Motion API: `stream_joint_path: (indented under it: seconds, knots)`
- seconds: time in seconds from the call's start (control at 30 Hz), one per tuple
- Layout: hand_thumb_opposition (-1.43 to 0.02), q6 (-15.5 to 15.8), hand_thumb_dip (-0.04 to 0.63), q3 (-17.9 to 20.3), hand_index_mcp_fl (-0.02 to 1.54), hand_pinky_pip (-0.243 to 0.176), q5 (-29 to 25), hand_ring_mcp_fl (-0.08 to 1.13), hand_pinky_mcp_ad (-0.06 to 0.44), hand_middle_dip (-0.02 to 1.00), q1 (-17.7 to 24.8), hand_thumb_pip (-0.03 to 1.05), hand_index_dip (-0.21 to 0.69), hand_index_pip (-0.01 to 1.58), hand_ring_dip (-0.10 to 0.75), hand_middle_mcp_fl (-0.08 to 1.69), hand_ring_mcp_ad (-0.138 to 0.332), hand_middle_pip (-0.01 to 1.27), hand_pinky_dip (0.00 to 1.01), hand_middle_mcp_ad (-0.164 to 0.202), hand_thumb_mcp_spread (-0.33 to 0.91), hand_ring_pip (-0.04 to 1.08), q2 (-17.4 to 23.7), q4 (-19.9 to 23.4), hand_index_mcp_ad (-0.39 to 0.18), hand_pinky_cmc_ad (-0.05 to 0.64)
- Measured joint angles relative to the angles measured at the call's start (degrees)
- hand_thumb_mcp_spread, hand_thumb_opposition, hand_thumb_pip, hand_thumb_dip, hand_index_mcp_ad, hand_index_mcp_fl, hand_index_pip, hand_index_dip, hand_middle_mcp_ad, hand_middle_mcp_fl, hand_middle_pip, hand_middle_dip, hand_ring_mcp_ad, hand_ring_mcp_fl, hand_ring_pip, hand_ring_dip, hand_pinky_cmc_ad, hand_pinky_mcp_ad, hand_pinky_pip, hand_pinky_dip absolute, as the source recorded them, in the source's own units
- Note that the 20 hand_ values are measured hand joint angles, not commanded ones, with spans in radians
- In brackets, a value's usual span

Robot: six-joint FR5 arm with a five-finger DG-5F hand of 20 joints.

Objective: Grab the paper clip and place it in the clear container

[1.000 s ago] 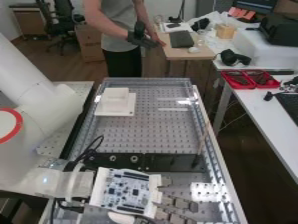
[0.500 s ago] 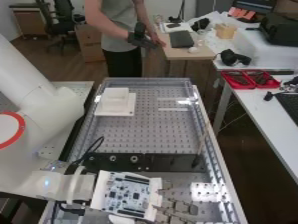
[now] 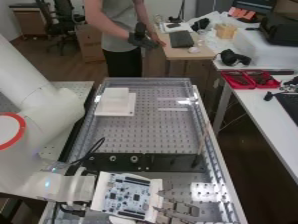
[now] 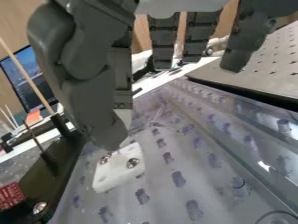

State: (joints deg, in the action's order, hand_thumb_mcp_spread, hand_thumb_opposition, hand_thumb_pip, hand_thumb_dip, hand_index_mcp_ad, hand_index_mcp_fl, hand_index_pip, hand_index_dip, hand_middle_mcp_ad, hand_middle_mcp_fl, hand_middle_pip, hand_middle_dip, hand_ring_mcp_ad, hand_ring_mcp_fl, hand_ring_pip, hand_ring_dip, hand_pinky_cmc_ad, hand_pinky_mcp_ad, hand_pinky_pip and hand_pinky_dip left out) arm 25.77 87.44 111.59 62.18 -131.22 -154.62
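Over the perforated bench's near end in the high view, the hand (image 3: 176, 207) points right, a blue-and-white circuit board on its back. In the wrist view the fingers of the hand (image 4: 90, 80) hang relaxed, none visibly curled round anything. One dark fingertip is right by a small white block (image 4: 110, 175) with two screws; whether they touch is unclear. Faint thin lines (image 4: 158, 117) lie on the bench beyond it, and I cannot tell whether they are the paper clip. Transparent edges (image 4: 229, 150) run along the surface, but I cannot make out which belong to the clear container.
A black bar (image 3: 143, 162) crosses the bench just beyond the hand. Farther back at the left stands a white stepped block (image 3: 115, 102). A thin upright rod (image 3: 201, 145) rises near the right edge, and dark cables (image 3: 93, 147) loop beside the arm.
The hand and its circuit board have shifted slightly toward the bench's near end, and the wrist with them. The black bar and white stepped block have stayed put.
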Motion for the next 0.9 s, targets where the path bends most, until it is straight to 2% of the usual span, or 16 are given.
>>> stream_joint_path:
  seconds: [0.27, 0.37, 0.5, 0.57, 0.67, 0.9]
  knots:
    - [-0.97, -1.90, 0.281, 1.31, 0.58, -0.026, -0.59, 0.00, 0.278, 0.17, 0.21, 0.63, 0.133, 1.39, 0.094, 0.12, 0.113, 0.14, 0.19, 0.082, 0.51, 0.10, 0.51, 3.16, -0.199, 0.312]
    - [-0.97, -2.17, 0.284, 1.47, 0.62, -0.026, -0.68, 0.00, 0.278, 0.17, 0.31, 0.59, 0.126, 1.34, 0.094, 0.12, 0.113, 0.14, 0.19, 0.082, 0.54, 0.10, 0.90, 3.35, -0.195, 0.312]
    - [-0.99, -3.30, 0.284, 2.83, 0.69, -0.028, -0.82, 0.00, 0.278, 0.17, 0.62, 0.58, 0.103, 1.30, 0.094, 0.14, 0.113, 0.14, 0.19, 0.082, 0.53, 0.11, 2.91, 4.74, -0.195, 0.312]
    - [-1.00, -3.91, 0.284, 4.03, 0.72, -0.010, -0.96, 0.00, 0.278, 0.17, 0.84, 0.58, 0.101, 1.26, 0.094, 0.13, 0.113, 0.14, 0.19, 0.082, 0.54, 0.10, 4.25, 5.97, -0.195, 0.316]
    - [-1.01, -4.96, 0.284, 6.39, 0.72, -0.010, -1.22, 0.00, 0.278, 0.17, 1.37, 0.58, 0.101, 1.25, 0.091, 0.13, 0.113, 0.14, 0.19, 0.082, 0.54, 0.10, 6.70, 8.22, -0.194, 0.316]
    - [-1.01, -8.26, 0.284, 15.17, 0.73, -0.010, -2.58, 0.00, 0.279, 0.17, 5.14, 0.58, 0.101, 1.25, 0.094, 0.13, 0.115, 0.14, 0.19, 0.082, 0.54, 0.10, 15.27, 16.02, -0.168, 0.318]
